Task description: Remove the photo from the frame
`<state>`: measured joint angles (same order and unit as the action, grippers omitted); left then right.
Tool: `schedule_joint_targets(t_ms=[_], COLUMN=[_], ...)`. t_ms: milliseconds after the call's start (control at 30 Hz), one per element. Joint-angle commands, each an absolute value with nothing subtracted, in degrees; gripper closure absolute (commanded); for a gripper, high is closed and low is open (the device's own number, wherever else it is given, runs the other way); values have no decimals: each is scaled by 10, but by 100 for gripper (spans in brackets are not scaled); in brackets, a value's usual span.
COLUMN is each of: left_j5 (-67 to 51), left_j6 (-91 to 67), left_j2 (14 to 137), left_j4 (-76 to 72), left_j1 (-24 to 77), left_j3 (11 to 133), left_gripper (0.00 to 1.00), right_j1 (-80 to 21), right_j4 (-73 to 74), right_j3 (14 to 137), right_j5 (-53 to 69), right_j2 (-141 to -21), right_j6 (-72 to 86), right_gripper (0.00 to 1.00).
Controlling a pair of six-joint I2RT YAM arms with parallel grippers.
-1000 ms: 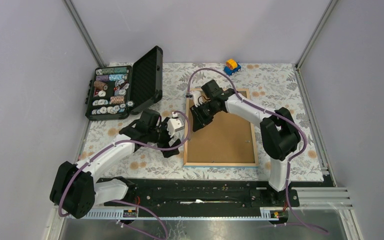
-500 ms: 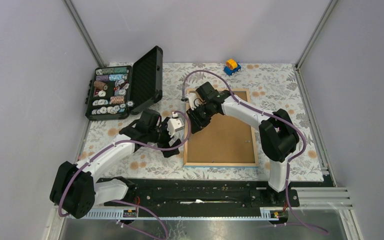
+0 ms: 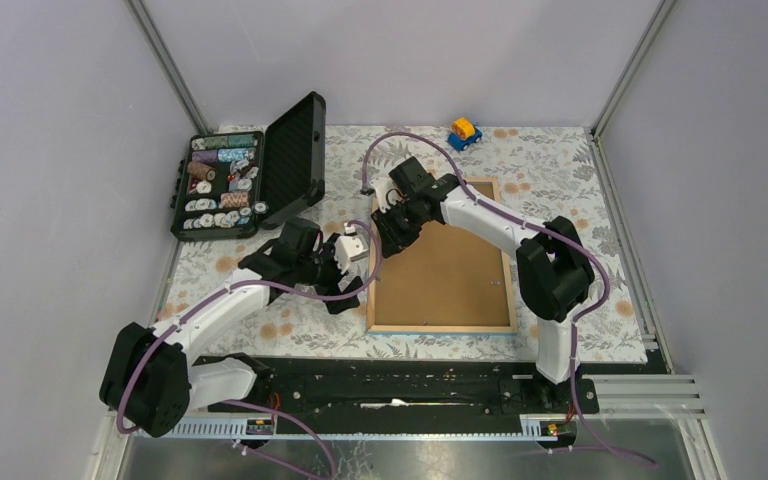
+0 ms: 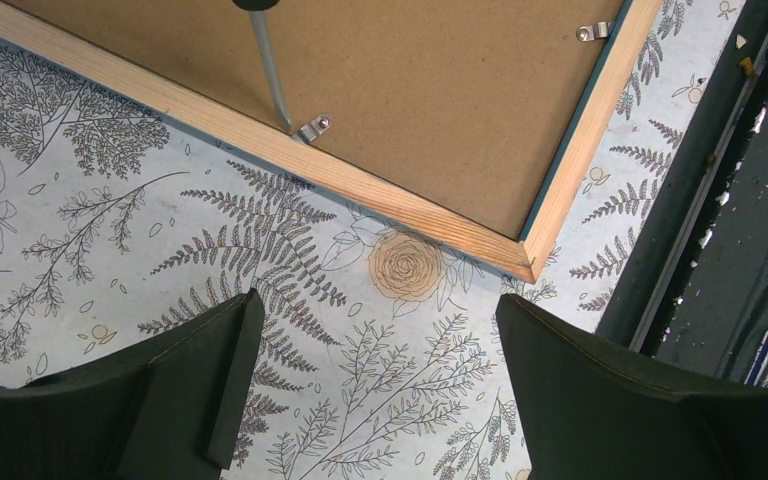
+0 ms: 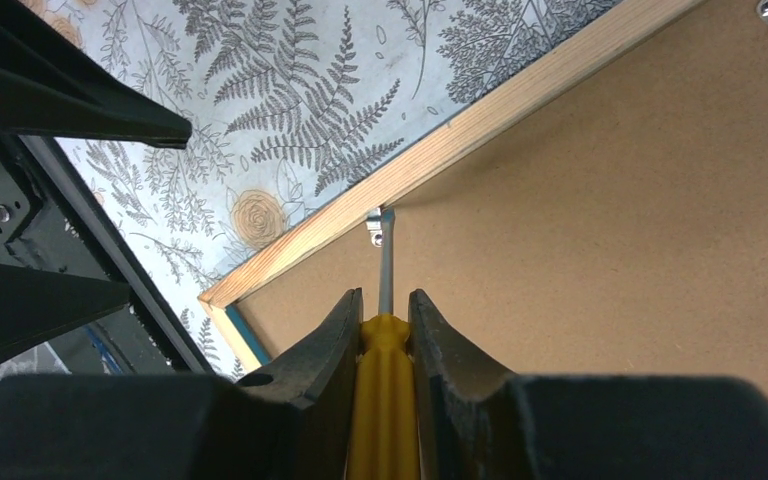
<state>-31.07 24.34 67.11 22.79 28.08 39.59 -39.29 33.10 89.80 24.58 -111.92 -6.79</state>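
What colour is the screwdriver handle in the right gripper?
Yellow; the screwdriver handle shows best in the right wrist view.

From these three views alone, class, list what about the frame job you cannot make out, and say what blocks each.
- The photo: the frame lies face down in every view; its brown backing board hides it.
- Screwdriver tip against the metal clip: too small to tell whether they touch.
- Screwdriver handle, left wrist view: cut off by the top edge.
- Right gripper, top view: its own wrist hides the fingers.

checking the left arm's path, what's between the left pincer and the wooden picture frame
Only bare fern-and-rose patterned tablecloth lies between the open left pincer and the light wood picture frame, seen in the left wrist view.
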Motion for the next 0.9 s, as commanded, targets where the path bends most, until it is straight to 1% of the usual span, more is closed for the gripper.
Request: schedule_joint_targets(t_ms=[0, 67, 233, 567, 867], left_j5=[-316, -316, -316, -317, -314], left_j6=[245, 245, 244, 242, 244], left_j2=[664, 667, 668, 672, 675], left_j4=[208, 208, 208, 208, 208], left_j1=[283, 283, 283, 283, 283], left_j3=[392, 393, 396, 403, 403], left_gripper=[6, 7, 6, 6, 6], right_j1=[-396, -397, -399, -399, -399], right_j4=[346, 355, 374, 372, 371], right_j3=[916, 915, 907, 920, 930], right_j5=[292, 317, 329, 270, 256], right_j2=[-1111, -1111, -1109, -1128, -1142], right_j6=[-78, -85, -97, -85, -74], right_gripper=[100, 100, 100, 100, 100])
